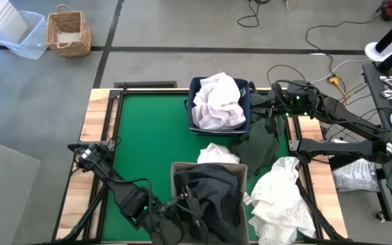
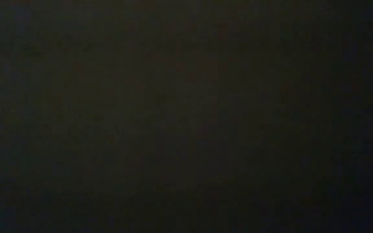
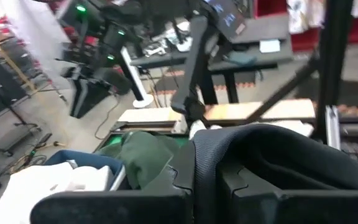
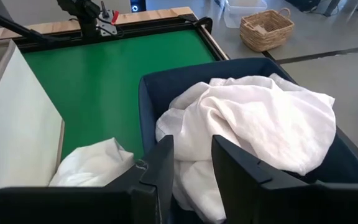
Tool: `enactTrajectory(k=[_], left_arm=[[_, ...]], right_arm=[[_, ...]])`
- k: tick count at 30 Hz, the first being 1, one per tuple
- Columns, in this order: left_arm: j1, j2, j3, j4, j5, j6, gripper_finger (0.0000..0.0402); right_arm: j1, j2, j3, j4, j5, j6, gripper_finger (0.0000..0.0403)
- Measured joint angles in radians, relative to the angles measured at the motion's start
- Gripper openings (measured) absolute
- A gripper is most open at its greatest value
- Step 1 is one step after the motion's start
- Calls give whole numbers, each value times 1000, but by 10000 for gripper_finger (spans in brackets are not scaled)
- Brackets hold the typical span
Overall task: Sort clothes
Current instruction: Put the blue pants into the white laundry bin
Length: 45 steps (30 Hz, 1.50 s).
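A navy bin [image 1: 194, 87] at the table's far middle holds white clothes [image 1: 218, 102]. My right gripper [image 4: 192, 146] hovers open at its right rim, the white clothes [image 4: 260, 124] just below the fingers. A beige bin [image 1: 177, 178] at the near middle holds dark clothes [image 1: 213, 194]; my left gripper [image 1: 190, 203] is over it, shut on a charcoal garment [image 3: 278, 155]. One white garment [image 1: 218, 154] lies on the mat between the bins and another [image 1: 281, 199] at the near right. A dark green garment [image 1: 260, 139] lies right of the navy bin. The low view is dark. My left gripper pinches a fold of the charcoal garment [image 3: 205, 142] between its two fingers. The fingers come at it nearly level from the table's near left. The cloth drapes slack over one finger and runs down into the beige bin.
The beige bin's tall wall [image 4: 17, 124] stands close to the navy bin. Bare green mat [image 1: 148, 129] lies to the left of both bins. On the floor beyond the far left corner stand a wicker basket [image 1: 68, 30] and a clear plastic tub [image 1: 20, 35].
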<state>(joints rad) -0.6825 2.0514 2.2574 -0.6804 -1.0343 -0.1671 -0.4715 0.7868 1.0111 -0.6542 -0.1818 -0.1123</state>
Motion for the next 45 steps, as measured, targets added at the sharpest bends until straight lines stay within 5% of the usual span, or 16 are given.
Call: enactTrajectory(k=[10, 16, 21, 29, 45], left_arm=[[17, -1, 0, -49, 110, 46, 0], [51, -1, 0, -50, 345, 86, 0], [78, -1, -1, -48, 408, 140, 0], [111, 0, -1, -17, 664, 256, 0], [160, 11, -3, 21, 870, 446, 0]], right_arm=[[0, 0, -2, 0, 0, 0, 94], [0, 0, -1, 0, 0, 0, 107], [0, 0, -2, 0, 0, 1, 114], [0, 0, -2, 0, 0, 0, 108], [0, 0, -2, 0, 0, 0, 111]])
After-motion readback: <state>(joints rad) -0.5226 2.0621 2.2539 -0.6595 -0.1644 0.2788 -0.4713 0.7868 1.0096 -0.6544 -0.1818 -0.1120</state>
